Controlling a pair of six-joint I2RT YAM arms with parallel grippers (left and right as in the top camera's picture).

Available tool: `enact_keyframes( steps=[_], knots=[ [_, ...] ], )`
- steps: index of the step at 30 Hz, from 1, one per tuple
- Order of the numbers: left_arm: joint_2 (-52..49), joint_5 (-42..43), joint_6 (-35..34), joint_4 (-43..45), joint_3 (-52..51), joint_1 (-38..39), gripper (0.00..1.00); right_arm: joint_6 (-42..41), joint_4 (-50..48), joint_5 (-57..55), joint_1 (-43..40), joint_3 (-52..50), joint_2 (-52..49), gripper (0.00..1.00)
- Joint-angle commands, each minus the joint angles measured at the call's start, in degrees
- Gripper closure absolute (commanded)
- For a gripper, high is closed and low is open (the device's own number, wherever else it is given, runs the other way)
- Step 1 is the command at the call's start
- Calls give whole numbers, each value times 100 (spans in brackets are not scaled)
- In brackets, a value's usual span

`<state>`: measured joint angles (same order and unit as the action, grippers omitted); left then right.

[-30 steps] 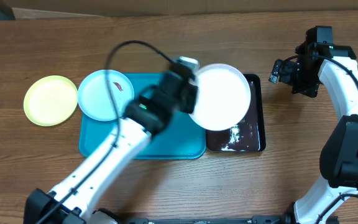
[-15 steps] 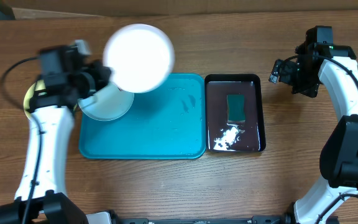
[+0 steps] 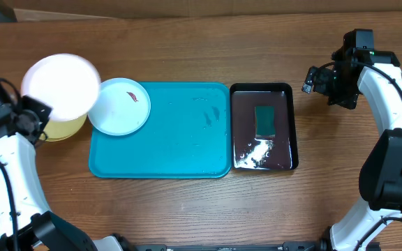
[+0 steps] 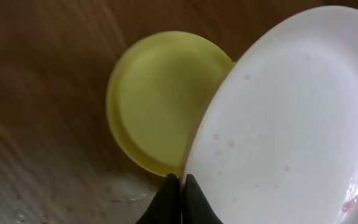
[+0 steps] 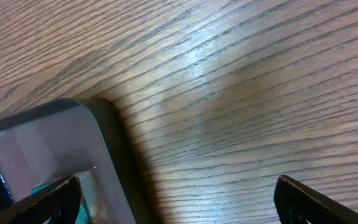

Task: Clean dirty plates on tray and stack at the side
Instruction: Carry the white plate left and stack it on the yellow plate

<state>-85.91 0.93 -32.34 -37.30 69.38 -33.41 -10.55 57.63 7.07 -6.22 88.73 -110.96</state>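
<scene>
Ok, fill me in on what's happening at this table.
The left gripper is shut on the rim of a round white plastic plate, holding it partly over a yellow-green plastic plate that lies on the wooden table. A light blue plastic plate with a red smear sits at the far-left corner of the large teal-blue plastic tray. The right gripper hangs open beside the glossy black tray holding a green sponge.

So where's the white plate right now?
Overhead, the white plate is far left, gripped by the left hand over the yellow plate, beside the red-smeared plate.
</scene>
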Motion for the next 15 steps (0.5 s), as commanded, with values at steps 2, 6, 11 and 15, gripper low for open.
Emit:
enact_keyframes(
  steps=[2,6,11,15],
  knots=[
    [81,-1255,-361,44,74,-85,96,-9,-31,-17,13,87,74,0],
    [-39,-1864,-369,46,74,-85,96,-9,-31,-17,13,87,74,0],
    [-448,-1956,-372,52,74,-85,96,-11,-31,-17,13,87,74,0],
    [-892,-1952,-297,243,74,-87,96,-9,-31,-17,13,87,74,0]
  ],
)
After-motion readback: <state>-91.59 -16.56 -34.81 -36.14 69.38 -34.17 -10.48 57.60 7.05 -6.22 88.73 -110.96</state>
